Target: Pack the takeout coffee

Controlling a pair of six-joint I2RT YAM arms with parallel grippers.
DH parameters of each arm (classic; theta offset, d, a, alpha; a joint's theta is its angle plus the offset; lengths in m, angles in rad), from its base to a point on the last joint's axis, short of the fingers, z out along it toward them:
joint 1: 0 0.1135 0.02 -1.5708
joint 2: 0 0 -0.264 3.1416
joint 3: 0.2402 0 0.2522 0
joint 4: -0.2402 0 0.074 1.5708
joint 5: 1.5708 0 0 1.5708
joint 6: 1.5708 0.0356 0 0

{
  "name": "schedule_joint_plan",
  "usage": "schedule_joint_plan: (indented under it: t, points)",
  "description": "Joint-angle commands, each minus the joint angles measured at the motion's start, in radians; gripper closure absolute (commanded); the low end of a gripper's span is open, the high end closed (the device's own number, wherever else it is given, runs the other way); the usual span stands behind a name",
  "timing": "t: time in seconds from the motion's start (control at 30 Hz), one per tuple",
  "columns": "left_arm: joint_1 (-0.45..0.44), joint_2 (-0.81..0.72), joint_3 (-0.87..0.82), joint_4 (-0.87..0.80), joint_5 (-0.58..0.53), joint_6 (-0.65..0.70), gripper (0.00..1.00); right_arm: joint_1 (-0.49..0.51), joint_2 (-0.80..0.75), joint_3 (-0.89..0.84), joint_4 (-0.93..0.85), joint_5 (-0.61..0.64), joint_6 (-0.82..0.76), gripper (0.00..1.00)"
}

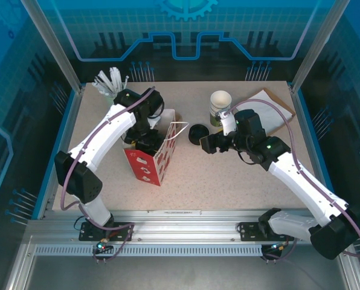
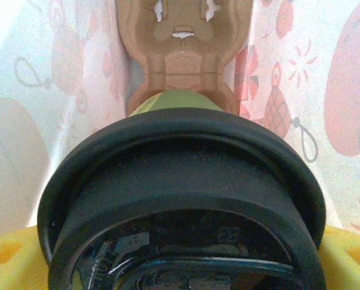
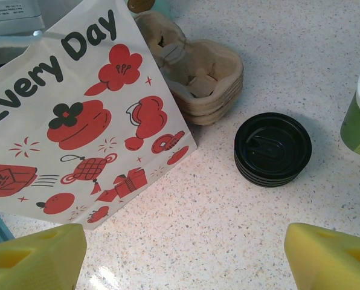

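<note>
Beige speckled table point(image 1: 240, 181) carries it all, and the biggest thing on it is the red-and-white paper bag point(image 1: 151, 166), standing left of the table's middle with its mouth up. It's the left arm that counts here — it reaches in from the near-left corner and the left gripper point(image 1: 146, 142) is down inside the bag mouth. The right gripper point(image 1: 208, 144) hangs over bare table near the middle, well apart from the bag, jaws wide and holding nothing, with the loose pile of black lids point(image 3: 272, 148) just ahead of it. The takeout coffee point(image 2: 180, 175) is inside the bag, directly below the left wrist. It's upright, its long axis in line with the gripper's own reach, black lid facing the wrist camera and the green wall running down toward a brown pulp carrier point(image 2: 183, 42) at the bag's bottom. Can't tell whether the cup base is seated in that carrier or just over it. The left jaws stand wide, one yellow finger point(image 2: 11, 263) on each side of the lid with the rim right up against both — whether they're squeezing it or only flanking it, I can't tell. My guess is the next move runs straight along that upright axis, so any sideways drift would drag the cup or the thin bag walls, which sit close on both sides.
</note>
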Motion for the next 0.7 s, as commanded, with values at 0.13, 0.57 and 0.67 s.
schedule_joint_plan:
  t: [0.13, 0.57, 0.67]
  points:
    - [0.011, 0.010, -0.045, 0.038, 0.011, -0.017, 0.48, 0.015, 0.013, 0.000, 0.010, 0.004, -0.001, 0.13]
    - [0.010, 0.014, -0.107, 0.096, 0.012, -0.065, 0.49, 0.024, 0.013, -0.007, 0.012, 0.019, -0.004, 0.12]
    - [0.011, 0.017, -0.114, 0.102, 0.012, -0.064, 0.49, 0.024, 0.014, -0.009, 0.011, 0.020, -0.006, 0.12]
